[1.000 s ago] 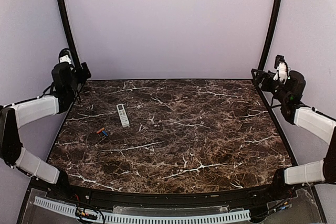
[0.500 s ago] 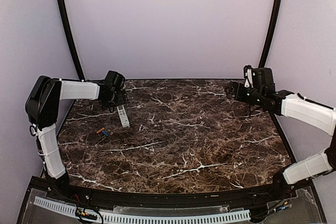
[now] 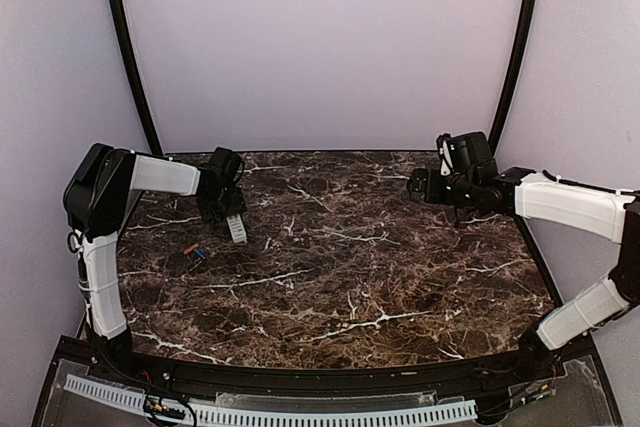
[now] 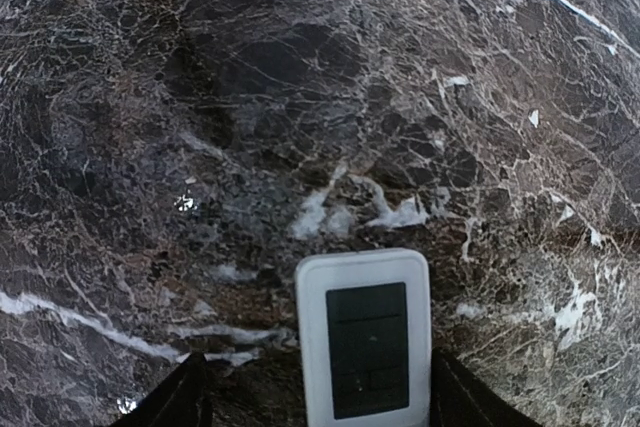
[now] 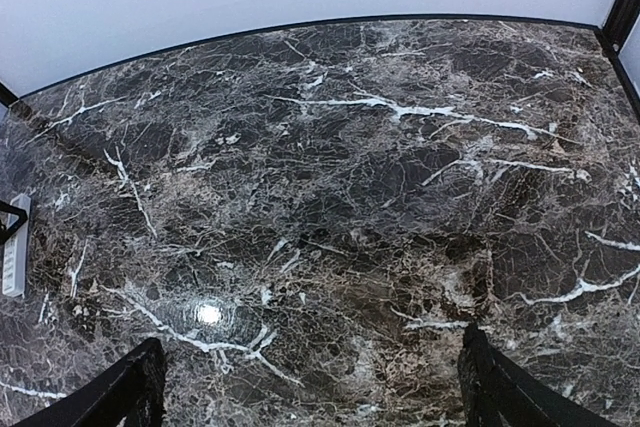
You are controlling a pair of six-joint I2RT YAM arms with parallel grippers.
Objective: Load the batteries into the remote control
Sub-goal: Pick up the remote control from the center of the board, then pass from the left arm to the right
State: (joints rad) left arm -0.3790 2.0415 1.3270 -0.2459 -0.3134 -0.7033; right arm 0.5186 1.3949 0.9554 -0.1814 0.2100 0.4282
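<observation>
Left wrist cam: left gripper [image 4: 322, 402] wide, around remote [image 4: 363, 337], not squeezing; panel marks too dim to read. Batteries [image 3: 195, 250] at remote's 8 o'clock. Right gripper [image 5: 305, 392] wide, empty.

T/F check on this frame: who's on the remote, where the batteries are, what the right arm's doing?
1. The remote control lies flat on the table, its end between the left gripper's open fingers. True.
2. The batteries sit inside the remote control. False: they lie loose on the table beside it.
3. The right gripper holds a battery. False: it is open and empty above bare table.
4. In the top view the batteries lie left of the remote control and nearer the arm bases. True.
</observation>
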